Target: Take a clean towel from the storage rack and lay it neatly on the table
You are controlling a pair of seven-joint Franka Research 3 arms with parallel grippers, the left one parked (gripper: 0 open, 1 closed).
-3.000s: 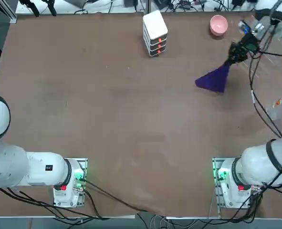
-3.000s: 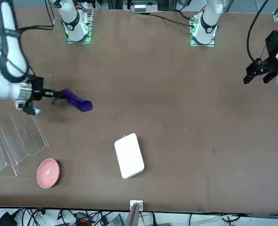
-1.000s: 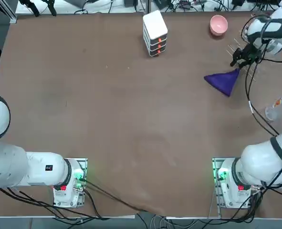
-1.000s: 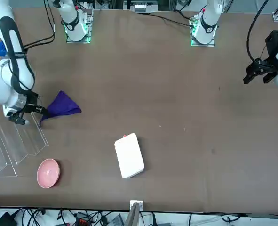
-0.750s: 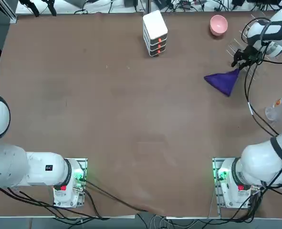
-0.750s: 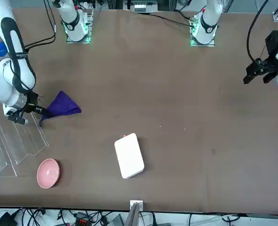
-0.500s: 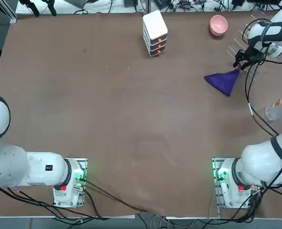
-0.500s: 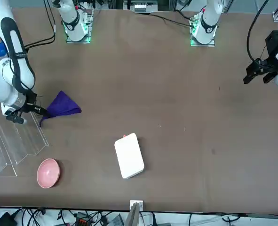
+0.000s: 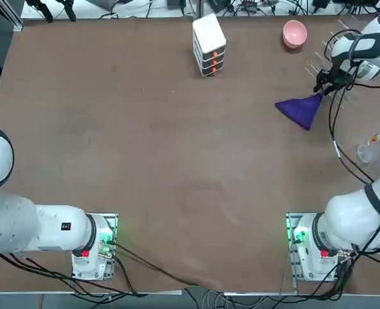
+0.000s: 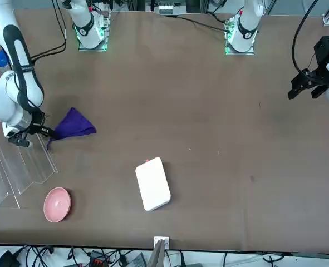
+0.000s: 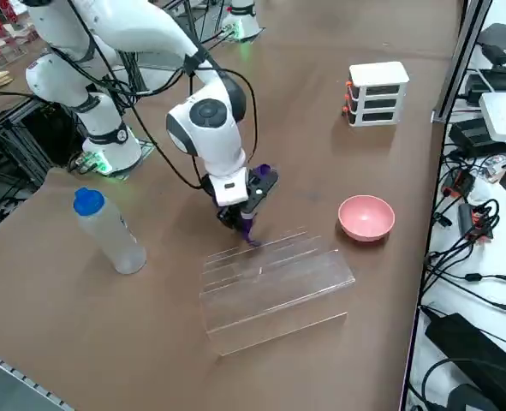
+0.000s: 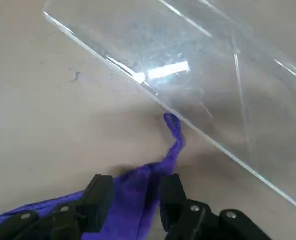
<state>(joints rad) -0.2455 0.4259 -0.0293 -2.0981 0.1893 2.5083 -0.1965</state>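
Observation:
The towel (image 9: 300,109) is a deep purple cloth lying bunched in a rough triangle on the brown table (image 9: 177,161), just beside the storage rack (image 10: 16,167). My right gripper (image 12: 135,195) hovers low over the towel's tip nearest the rack. Its fingers (image 12: 100,197) stand open, with a fold of the towel (image 12: 137,190) lying between them. A twisted corner of the cloth pokes out toward the edge of the clear rack (image 12: 228,75). From across the table the gripper (image 10: 42,130) sits between the towel (image 10: 72,125) and the rack.
A pink bowl (image 9: 294,32) stands beyond the rack at the far right. A white box stack (image 9: 209,44) with orange marks is at the far middle. A clear bottle with a blue cap (image 11: 107,231) stands near the table's right edge.
Three seconds ago the towel hung from my gripper; it has since come to rest on the table nearer the rack. Over the last second it stayed put while my wrist shifted slightly.

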